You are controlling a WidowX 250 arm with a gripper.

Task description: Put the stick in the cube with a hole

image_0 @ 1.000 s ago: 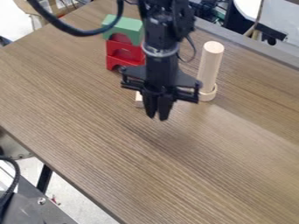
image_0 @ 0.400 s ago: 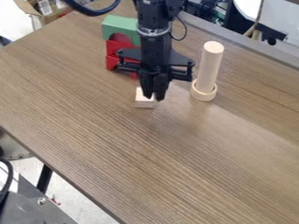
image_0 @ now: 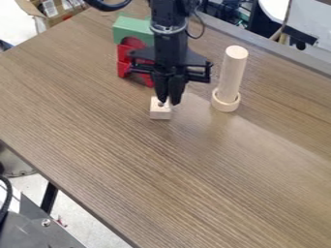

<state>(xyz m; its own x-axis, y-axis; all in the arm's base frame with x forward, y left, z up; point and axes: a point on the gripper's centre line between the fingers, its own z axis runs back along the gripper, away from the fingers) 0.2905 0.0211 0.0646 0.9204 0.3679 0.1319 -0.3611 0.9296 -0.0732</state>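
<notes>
Stick [image_0: 231, 75]: upright, lower end within the pale ring [image_0: 225, 107]. My gripper [image_0: 169, 102] is positioned at the cube [image_0: 160, 115], fingers slightly spread.

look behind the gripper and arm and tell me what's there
Behind the gripper and arm, red pieces with a green block on top. The arm covers part toward the picture's right, so their far edges can't be seen.
</notes>
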